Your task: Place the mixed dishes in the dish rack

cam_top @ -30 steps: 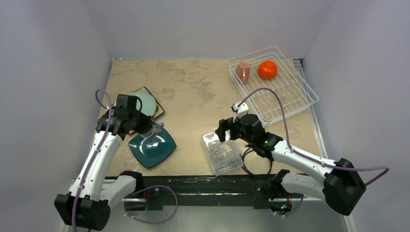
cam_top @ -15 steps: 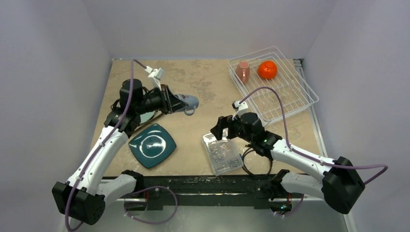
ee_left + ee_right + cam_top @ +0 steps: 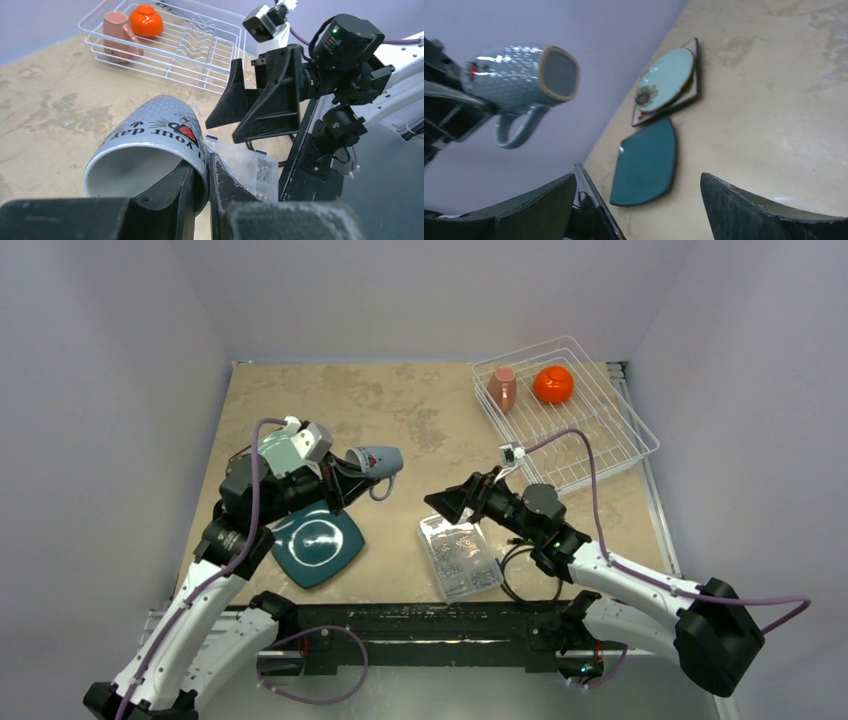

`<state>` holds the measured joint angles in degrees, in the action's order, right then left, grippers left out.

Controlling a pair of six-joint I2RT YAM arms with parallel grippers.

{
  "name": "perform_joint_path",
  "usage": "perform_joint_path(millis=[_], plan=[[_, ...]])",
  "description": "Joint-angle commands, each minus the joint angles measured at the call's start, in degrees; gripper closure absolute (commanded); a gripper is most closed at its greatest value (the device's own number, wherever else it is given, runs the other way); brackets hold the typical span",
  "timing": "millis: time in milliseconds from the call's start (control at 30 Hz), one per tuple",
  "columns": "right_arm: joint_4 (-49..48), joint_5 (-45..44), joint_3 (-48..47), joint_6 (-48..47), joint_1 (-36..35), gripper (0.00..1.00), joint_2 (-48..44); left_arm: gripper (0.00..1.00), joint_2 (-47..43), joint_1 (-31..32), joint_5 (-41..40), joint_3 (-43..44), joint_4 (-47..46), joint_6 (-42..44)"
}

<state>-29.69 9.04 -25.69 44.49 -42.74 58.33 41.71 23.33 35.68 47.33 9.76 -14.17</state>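
Small grey ceramic mug (image 3: 378,460) hangs on its side above the marbled tabletop (image 3: 420,410), its rim pinched by the clenched left claw (image 3: 347,470), base turned toward the right claw (image 3: 455,502), which gapes wide and empty: seemingly a handover, since the white wire dish rack (image 3: 600,445) lies on the right arm's side.

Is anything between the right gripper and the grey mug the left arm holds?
Nothing visible. The small grey mug, gripped at its rim by the left gripper, faces the open right gripper across bare air; the clear plastic box lies lower.
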Motion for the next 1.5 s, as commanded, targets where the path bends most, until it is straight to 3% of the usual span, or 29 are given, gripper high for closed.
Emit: perform_joint_path(millis=[0,100,200,400,633,967,1033,1167,1233,1367,1467], plan=[[-14.1,7.43,-1.6,5.5,-0.19,0.08,-0.03,1.0,-1.47,0.09,-2.18,0.07,-7.31,1.55],[-18.87,12.44,-4.74,11.57,-0.42,0.19,5.05,1.0,-1.74,0.12,-1.09,-0.03,-8.12,0.52],[-26.09,14.74,-7.0,17.59,-1.89,0.2,9.55,1.0,-2.13,0.13,-0.58,-0.25,-8.76,-0.12],[-29.97,14.32,-12.14,18.45,-4.89,0.26,16.01,1.0,-1.72,0.11,1.65,-0.29,-10.67,-1.61],[-36.63,14.01,-15.83,22.32,-7.91,0.46,23.4,1.0,-1.5,0.13,2.68,-0.64,-11.87,-2.45],[-42.53,11.73,-14.44,27.4,-8.41,0.86,27.68,1.0,-1.02,0.13,3.2,-0.75,-12.37,-3.31],[-42.76,11.85,-14.34,27.65,-8.37,1.0,27.97,1.0,-0.97,0.16,3.3,-0.75,-12.26,-3.3],[-43.14,11.43,-13.5,27.1,-8.41,1.0,27.31,1.0,-0.08,0.17,3.25,0.36,-10.46,-3.24],[-41.41,10.91,-13.15,26.17,-8.41,1.0,26.11,0.92,0.43,0.21,3.0,1.13,-9.86,-3.14],[-35.86,9.0,-12.22,23.58,-8.41,1.0,23.26,0.55,-0.13,0.17,1.01,0.99,-7.49,-3.24],[-28.49,5.85,-11.48,21.63,-8.37,1.0,20.08,0.36,-1.18,0.22,-0.23,0.47,-7.47,-2.61]])
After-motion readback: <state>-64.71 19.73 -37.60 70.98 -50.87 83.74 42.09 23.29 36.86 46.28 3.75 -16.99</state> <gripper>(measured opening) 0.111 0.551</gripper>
